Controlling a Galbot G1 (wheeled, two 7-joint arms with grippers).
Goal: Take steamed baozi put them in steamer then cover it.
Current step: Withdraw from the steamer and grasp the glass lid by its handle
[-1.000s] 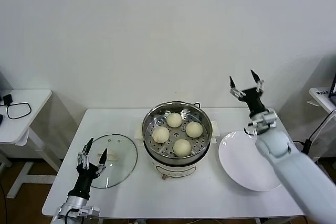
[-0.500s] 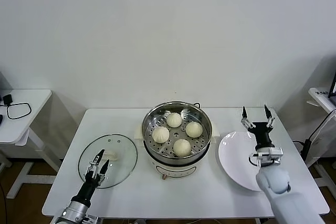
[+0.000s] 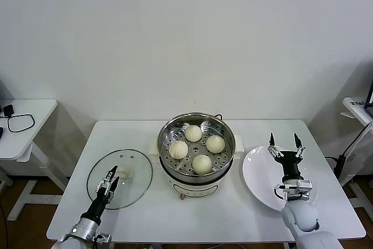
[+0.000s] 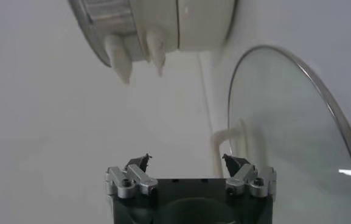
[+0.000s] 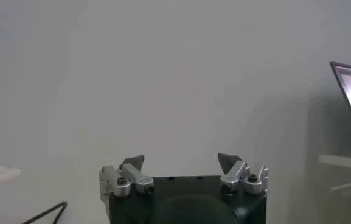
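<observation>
A: Where do the steamed baozi (image 3: 197, 148) sit?

B: All four lie on the perforated tray inside the steamer (image 3: 197, 182), at the centre of the head view — none on the white plate (image 3: 262, 188) at the right, which is bare. So I judge the loading done and the covering to be the step in hand.

A: And the cover?

B: The cover (image 3: 131, 164) lies flat on the white table (image 3: 233, 220) at lower left, just beside the steamer's left side and apart from it. Its white oblong handle (image 3: 123, 174) is at its middle.

A: Which arm is at work?

B: The left gripper (image 3: 108, 179), in the lower left, hangs over the near part of the glass with its tips pointing toward the handle. Its jaws are parted and hold nothing; the left wrist view shows the two fingertips (image 4: 139, 162) spread, with the handle and the lid's metal rim ahead of them and the steamer's base beyond.

A: The other?

B: The right gripper (image 3: 284, 144) points about level toward the back wall over the plate at lower right, jaws spread wide and empty — idle, I would say.

A: What does the next move call for?

B: My guess: the left gripper must go down on the handle, straddle its narrow side and close firmly, then lift the lid level, carry it rightward over the pot and set it down centred on the rim — glass is slippery and heavy for a small grip.
</observation>
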